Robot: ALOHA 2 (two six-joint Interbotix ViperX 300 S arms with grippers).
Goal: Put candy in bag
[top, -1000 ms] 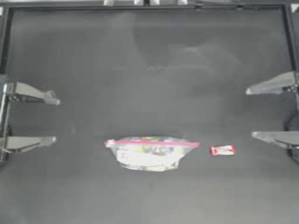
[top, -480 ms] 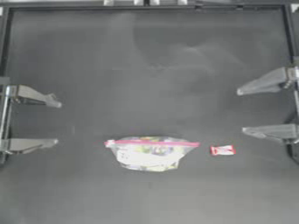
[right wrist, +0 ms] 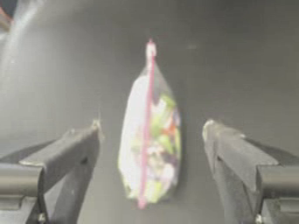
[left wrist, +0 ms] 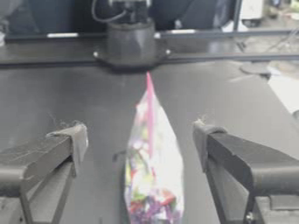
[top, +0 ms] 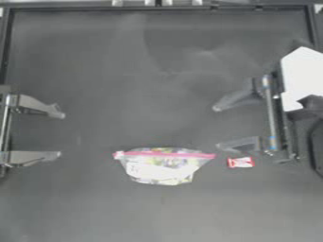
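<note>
Approach step, nothing picked yet. My right gripper [top: 225, 126] out over desk [top: 126, 71], fingers apart, empty, near candy [top: 240, 162]. Candy lies flat just beside bag [top: 163, 165]. Left gripper [top: 58, 134] parked at left edge, fingers apart. Next I'd lower right over bag.

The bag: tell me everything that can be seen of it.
The bag is a clear plastic zip bag with a pink-red seal strip along its top edge and multicoloured sweets showing through. It sits plump on the dark table, in its near middle part. Nothing touches it: the candy lies apart on its right, and both grippers are off it.
</note>
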